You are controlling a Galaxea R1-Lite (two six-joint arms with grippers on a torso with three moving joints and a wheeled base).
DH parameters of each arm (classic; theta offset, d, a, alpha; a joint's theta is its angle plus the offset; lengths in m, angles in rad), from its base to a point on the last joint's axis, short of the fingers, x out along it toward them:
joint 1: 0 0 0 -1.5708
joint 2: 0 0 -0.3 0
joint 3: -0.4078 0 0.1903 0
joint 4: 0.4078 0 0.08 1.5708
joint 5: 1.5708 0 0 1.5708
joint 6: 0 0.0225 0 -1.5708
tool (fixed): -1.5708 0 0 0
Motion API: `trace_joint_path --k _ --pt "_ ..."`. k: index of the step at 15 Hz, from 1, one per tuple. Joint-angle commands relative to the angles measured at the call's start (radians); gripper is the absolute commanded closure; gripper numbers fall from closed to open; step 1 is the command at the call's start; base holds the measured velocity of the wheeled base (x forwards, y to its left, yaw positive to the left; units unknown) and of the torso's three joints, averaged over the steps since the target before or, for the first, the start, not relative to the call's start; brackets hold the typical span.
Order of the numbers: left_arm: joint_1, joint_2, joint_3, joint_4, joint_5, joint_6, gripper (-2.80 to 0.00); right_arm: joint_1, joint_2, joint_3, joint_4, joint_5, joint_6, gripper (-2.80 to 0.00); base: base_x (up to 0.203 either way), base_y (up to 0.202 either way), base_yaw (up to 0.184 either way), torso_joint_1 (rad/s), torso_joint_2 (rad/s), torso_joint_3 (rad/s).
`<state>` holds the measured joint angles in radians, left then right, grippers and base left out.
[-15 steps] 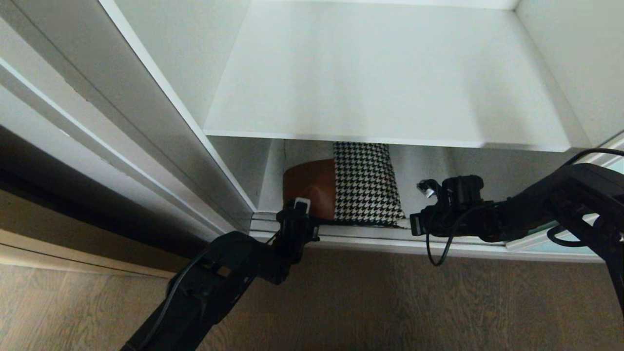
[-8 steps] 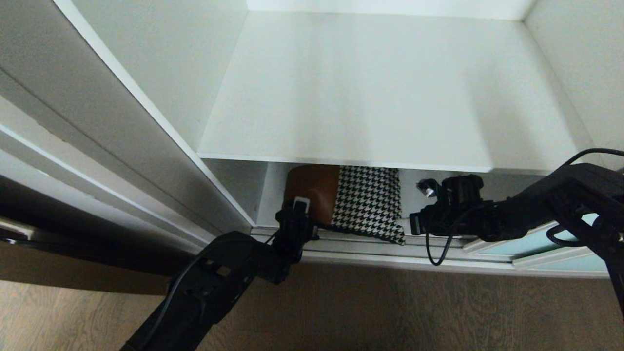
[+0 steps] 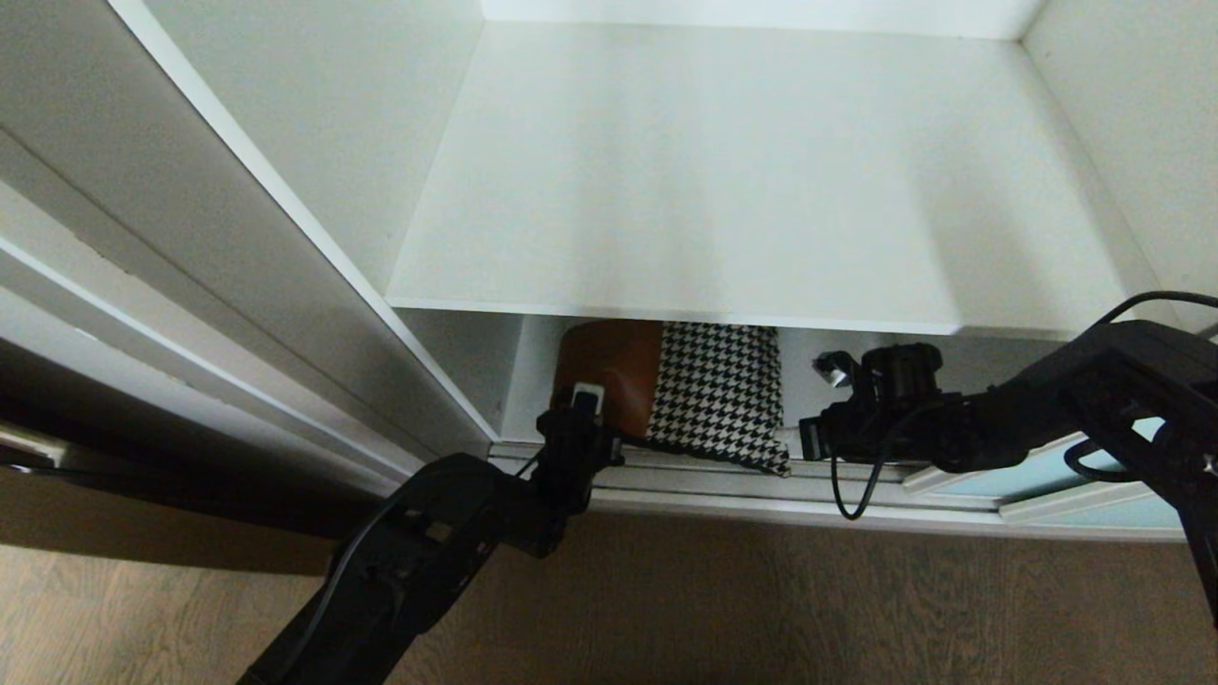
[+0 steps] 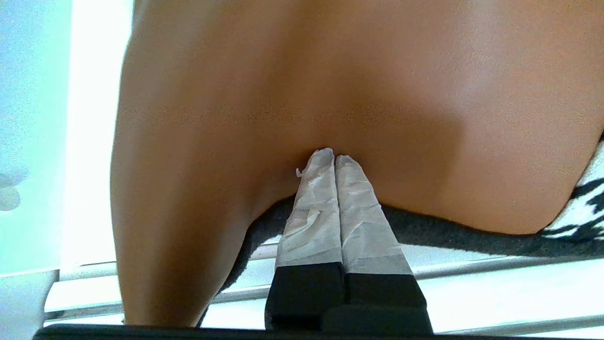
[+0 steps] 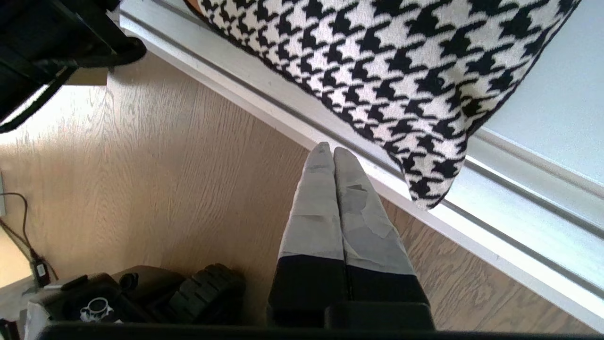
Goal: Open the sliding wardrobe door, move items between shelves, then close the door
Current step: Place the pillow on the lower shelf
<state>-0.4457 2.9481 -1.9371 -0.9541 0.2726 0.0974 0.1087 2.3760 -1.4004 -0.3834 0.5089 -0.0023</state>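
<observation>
Wood-grain floor (image 3: 723, 609) is showing below the wardrobe's bottom track (image 3: 761, 480). I am reading the left gripper (image 4: 329, 158) with jaws pressed together, tips pushing into the brown patch of the cushion (image 3: 709, 395). Right gripper (image 5: 328, 151) is also closed, empty, hanging over the track beside the cushion's houndstooth corner. Cushion is lying at the lower shelf's front edge, under the upper shelf (image 3: 704, 181). Sliding wardrobe door (image 3: 1047, 471) is sitting at the right.
</observation>
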Motion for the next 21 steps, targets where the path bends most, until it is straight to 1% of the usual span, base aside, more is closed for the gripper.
trace_joint_path --k 1,2,3,5,7,8,10,13,15,17,20,21 --pt "-0.008 -0.028 0.016 -0.022 0.006 -0.002 0.0 0.002 0.004 0.001 0.0 0.003 -0.001 0.0 0.0 0.0 0.0 0.0 0.0 0.0" --pt "-0.011 -0.047 0.051 -0.023 0.006 -0.004 0.0 0.003 0.006 0.001 0.0 0.003 -0.001 0.0 0.0 0.0 0.0 0.0 0.0 0.0" --pt "-0.013 -0.084 0.115 -0.025 0.004 -0.007 0.0 0.004 0.006 0.001 0.005 0.005 -0.001 0.0 0.0 0.0 0.0 0.0 0.0 0.0" --pt "-0.017 -0.182 0.271 -0.029 -0.008 -0.015 0.0 0.013 0.004 0.009 0.006 0.005 -0.004 0.0 0.0 0.0 0.0 0.0 0.0 0.0" --pt "-0.027 -0.261 0.417 -0.044 -0.036 -0.024 0.0 0.024 -0.021 0.036 0.006 0.0 -0.014 0.0 0.0 0.0 0.0 0.0 0.0 0.0" --pt "-0.035 -0.3 0.47 -0.068 -0.044 -0.027 0.0 0.029 -0.037 0.053 0.008 -0.002 -0.023 0.0 0.0 0.0 0.0 0.0 0.0 0.0" --pt "-0.072 -0.355 0.527 -0.087 -0.045 -0.024 0.0 0.032 -0.067 0.085 0.037 -0.003 -0.05 0.0 0.0 0.0 0.0 0.0 0.0 0.0" --pt "-0.1 -0.449 0.641 -0.096 -0.013 -0.021 0.0 0.026 -0.104 0.169 0.099 -0.007 -0.064 0.0 0.0 0.0 0.0 0.0 0.0 0.0" --pt "-0.118 -0.526 0.714 -0.099 0.027 -0.039 0.0 0.03 -0.148 0.248 0.098 -0.015 -0.062 0.0 0.0 0.0 0.0 0.0 0.0 0.0" --pt "-0.147 -0.606 0.816 -0.115 0.06 -0.057 0.0 0.042 -0.229 0.347 0.094 -0.017 -0.062 0.0 0.0 0.0 0.0 0.0 0.0 0.0" --pt "-0.188 -0.727 0.925 -0.122 0.157 -0.096 0.0 0.054 -0.352 0.48 0.093 -0.032 -0.061 0.0 0.0 0.0 0.0 0.0 0.0 0.0" --pt "-0.192 -0.773 0.961 -0.121 0.176 -0.102 0.0 0.059 -0.403 0.52 0.094 -0.044 -0.061 0.0 0.0 0.0 0.0 0.0 0.0 0.0"
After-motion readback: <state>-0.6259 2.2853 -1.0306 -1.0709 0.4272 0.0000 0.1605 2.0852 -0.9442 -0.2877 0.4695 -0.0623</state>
